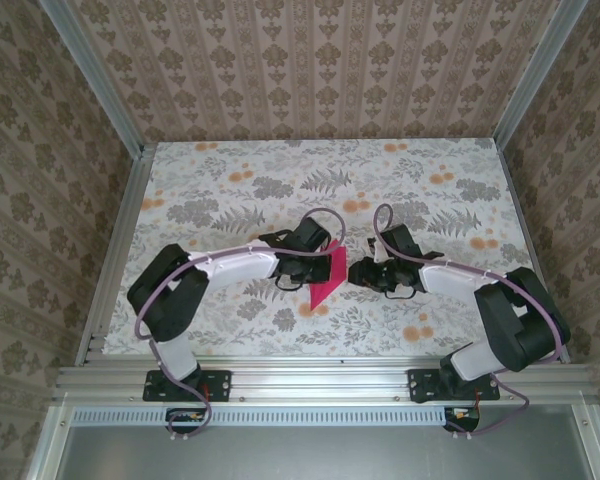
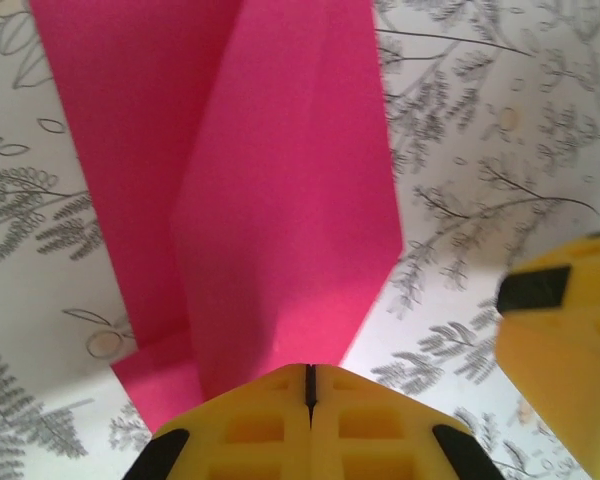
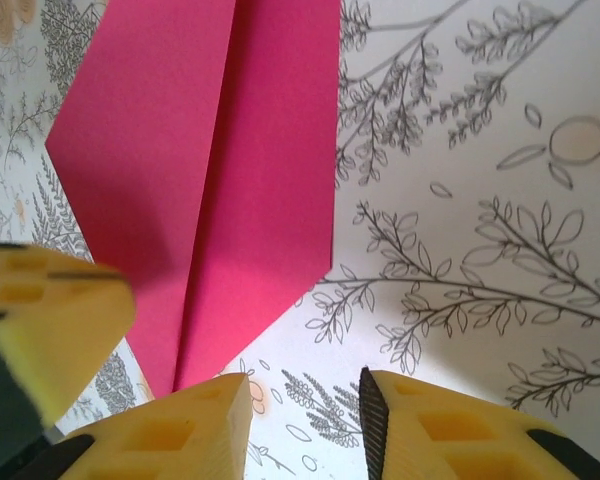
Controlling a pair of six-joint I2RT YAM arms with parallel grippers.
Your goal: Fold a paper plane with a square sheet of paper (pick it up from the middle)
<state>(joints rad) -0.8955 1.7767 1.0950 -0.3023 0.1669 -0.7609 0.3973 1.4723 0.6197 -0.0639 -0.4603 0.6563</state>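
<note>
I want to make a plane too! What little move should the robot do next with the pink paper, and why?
Probably bring the right gripper over to a free edge of the pink paper and pinch it. Its fingers stand apart with nothing between them, while the left gripper is shut on one end, and the plane looks only partly folded.

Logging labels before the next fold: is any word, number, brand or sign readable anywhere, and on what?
None can be read.
The pink paper is plain; the table cover bears only a flower and fern print.
Any marks on the arm bases are too small to tell.
</note>
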